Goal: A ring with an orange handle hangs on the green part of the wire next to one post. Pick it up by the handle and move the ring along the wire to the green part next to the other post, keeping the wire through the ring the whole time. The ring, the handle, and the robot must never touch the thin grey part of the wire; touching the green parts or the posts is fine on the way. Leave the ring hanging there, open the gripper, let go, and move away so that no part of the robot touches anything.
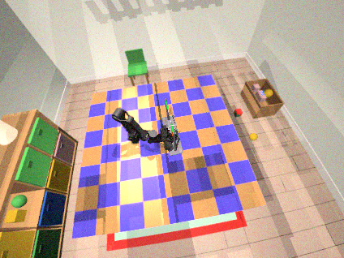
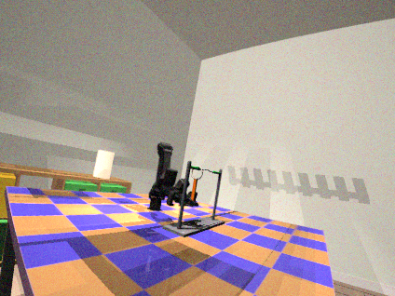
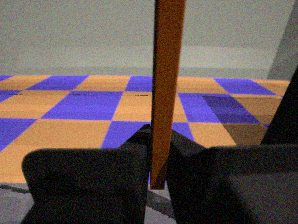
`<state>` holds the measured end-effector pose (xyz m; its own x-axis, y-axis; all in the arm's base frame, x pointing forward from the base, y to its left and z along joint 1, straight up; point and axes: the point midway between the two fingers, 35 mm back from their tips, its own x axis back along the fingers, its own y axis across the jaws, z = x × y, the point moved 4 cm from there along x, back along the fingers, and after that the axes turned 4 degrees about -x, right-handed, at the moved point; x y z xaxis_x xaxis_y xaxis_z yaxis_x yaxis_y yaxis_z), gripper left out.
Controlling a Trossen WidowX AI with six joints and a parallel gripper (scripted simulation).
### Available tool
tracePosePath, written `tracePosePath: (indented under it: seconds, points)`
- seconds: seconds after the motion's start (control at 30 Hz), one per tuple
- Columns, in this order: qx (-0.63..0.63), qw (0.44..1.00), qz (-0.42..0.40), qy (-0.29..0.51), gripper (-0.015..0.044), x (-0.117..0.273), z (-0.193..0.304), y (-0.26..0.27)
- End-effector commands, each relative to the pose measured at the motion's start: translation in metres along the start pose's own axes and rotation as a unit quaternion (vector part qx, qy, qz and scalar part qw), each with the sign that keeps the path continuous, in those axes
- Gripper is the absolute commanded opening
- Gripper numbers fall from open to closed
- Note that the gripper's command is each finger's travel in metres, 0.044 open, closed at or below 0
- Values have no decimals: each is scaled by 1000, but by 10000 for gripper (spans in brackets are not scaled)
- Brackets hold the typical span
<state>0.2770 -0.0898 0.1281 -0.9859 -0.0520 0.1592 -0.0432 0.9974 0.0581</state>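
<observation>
The thin dark ring (image 2: 197, 175) with its straight orange handle (image 3: 166, 90) hangs on the wire's green part (image 2: 196, 168) beside the nearer post (image 2: 183, 195). Your black parallel-jaw gripper (image 3: 159, 167) has its jaws clamped on the handle's lower end, so the grasp appears made. Next, you must likely lift slightly and carry the ring toward the far post (image 2: 216, 193), clear of the grey wire
</observation>
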Motion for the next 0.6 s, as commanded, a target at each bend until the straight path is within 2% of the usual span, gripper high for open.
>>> tracePosePath:
  seconds: [0.0, 0.57]
  points:
    - [0, 1000, 0, 0, -150, 0, 0, 0]
    - [2, 1000, 1, 0, -150, 3, -18, -1]
